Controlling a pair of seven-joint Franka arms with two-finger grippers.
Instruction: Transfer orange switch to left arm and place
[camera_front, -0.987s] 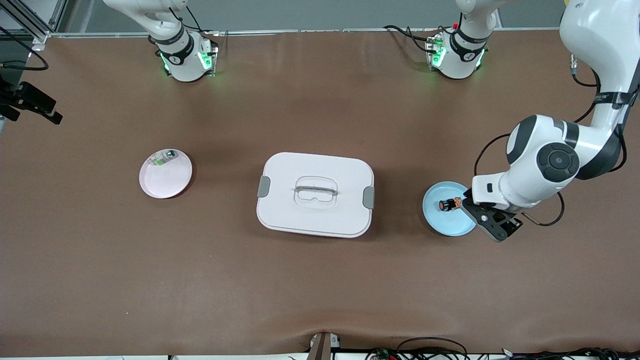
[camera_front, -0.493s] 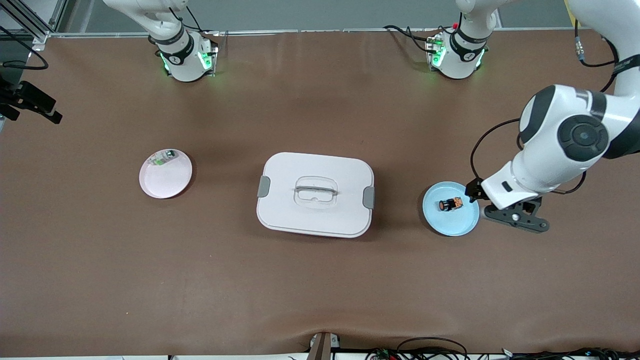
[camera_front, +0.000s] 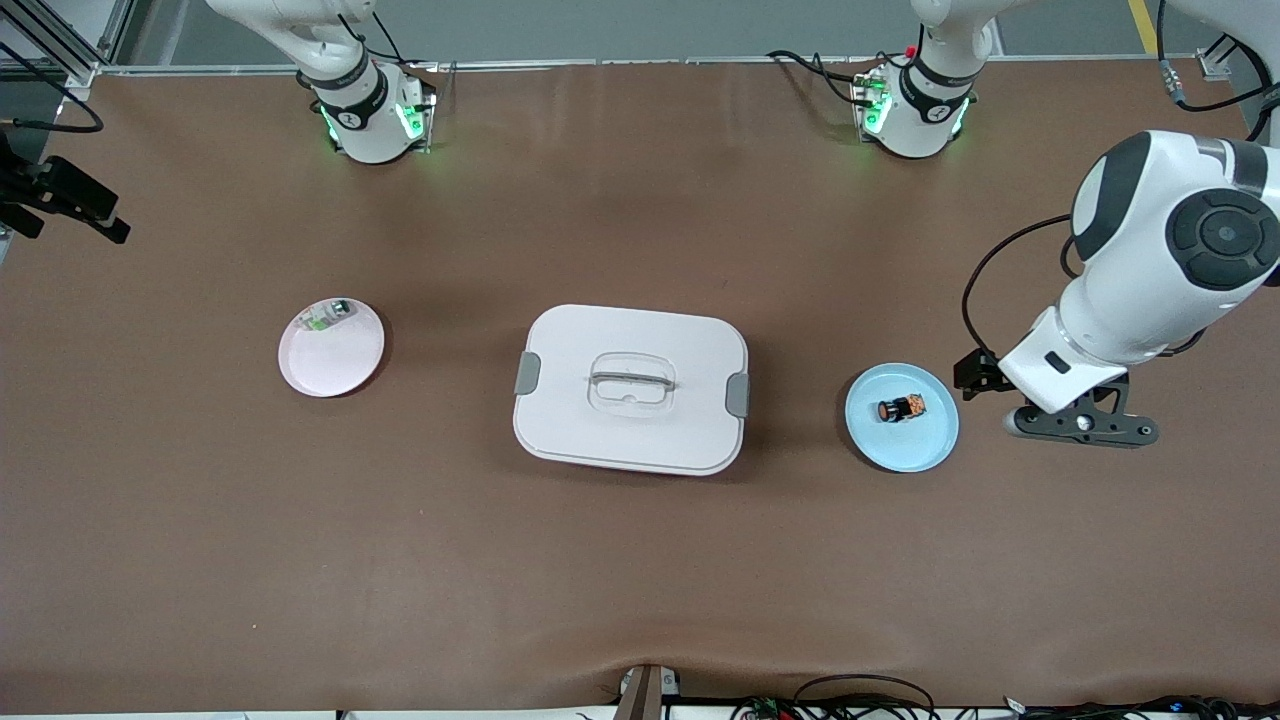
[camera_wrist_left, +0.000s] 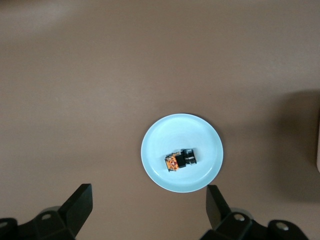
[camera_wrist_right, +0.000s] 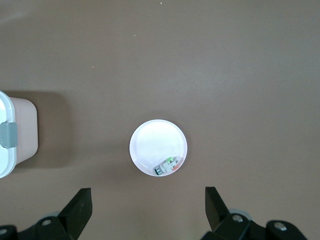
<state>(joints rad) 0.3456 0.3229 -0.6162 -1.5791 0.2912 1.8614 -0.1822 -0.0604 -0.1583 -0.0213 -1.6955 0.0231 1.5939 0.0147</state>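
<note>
On its blue plate (camera_front: 902, 440), the orange switch (camera_front: 900, 408) lies beside the raised, spread left hand (camera_front: 1083, 428).

You see a black-and-orange switch (camera_front: 900, 408) on a pale blue plate (camera_front: 920, 445), and a white box (camera_front: 630, 388) with grey latches on the brown table (camera_front: 640, 560). A green-and-white part (camera_front: 325, 317) lies on your pinkish-white plate (camera_front: 335, 365).
</note>
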